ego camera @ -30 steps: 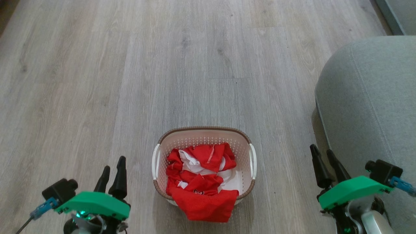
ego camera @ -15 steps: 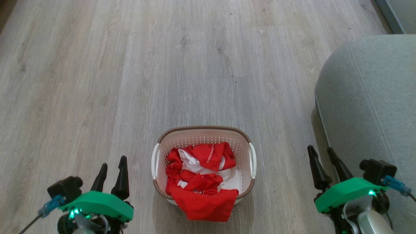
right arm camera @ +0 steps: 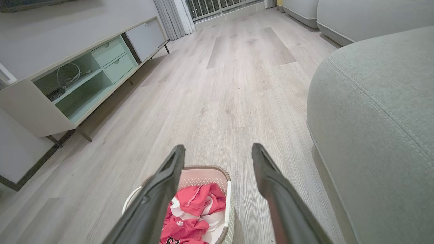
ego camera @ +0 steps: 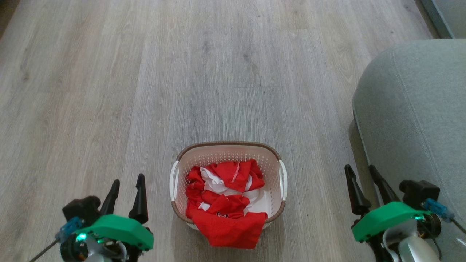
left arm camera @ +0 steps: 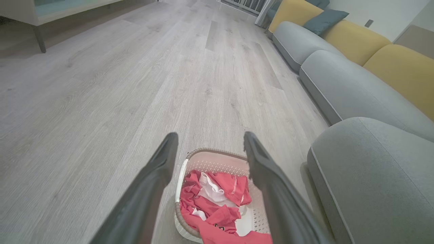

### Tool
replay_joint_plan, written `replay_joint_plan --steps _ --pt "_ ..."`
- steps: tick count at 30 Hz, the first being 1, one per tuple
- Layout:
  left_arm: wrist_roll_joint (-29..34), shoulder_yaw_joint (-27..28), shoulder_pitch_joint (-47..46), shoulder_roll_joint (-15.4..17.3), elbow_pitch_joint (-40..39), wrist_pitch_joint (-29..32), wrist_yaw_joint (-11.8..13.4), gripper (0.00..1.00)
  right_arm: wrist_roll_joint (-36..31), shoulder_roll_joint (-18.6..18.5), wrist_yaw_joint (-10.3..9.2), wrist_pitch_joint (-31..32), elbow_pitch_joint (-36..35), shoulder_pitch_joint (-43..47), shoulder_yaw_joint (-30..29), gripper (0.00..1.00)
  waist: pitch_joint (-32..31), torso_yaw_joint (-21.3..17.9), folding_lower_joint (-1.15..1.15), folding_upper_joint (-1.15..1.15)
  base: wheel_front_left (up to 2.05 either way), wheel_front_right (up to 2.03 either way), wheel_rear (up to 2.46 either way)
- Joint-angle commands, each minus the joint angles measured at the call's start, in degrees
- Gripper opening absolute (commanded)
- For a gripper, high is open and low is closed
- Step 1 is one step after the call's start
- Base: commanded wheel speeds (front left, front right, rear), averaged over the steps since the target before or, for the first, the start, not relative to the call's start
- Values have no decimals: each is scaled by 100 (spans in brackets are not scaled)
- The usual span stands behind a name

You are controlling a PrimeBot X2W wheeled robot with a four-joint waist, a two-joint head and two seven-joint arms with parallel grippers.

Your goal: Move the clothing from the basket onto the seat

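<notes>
Red and white clothing lies heaped in the cream basket on the floor, one red piece draped over the near rim. The grey-green seat rises at the right. My left gripper hangs open to the basket's left, nothing between its fingers. My right gripper stands open between basket and seat, also empty. In the left wrist view the clothing and basket show between the fingers, the seat at right. The right wrist view shows the clothing, basket and seat.
Grey wood-look floor stretches ahead and to the left. A low white media cabinet on thin legs lines the left side. More grey sofa sections with yellow back cushions run behind the seat.
Both arms have shifted slightly: the left gripper moved a little right and down in the head view, the right gripper's body a little left. Basket and clothing are unmoved.
</notes>
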Motion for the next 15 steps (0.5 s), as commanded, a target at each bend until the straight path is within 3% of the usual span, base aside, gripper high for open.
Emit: replay_joint_plan --steps 1,15 --pt "208 100 -169 65 -214 -105 19 100 -177 -120 -1 -103 -146 -271 100 100 -1 1 0 0 0 0 0" --pt "1121 71 -170 76 -175 -356 4 100 -276 -290 -1 -357 62 -366 440 100 0 3 0 0 0 0 0"
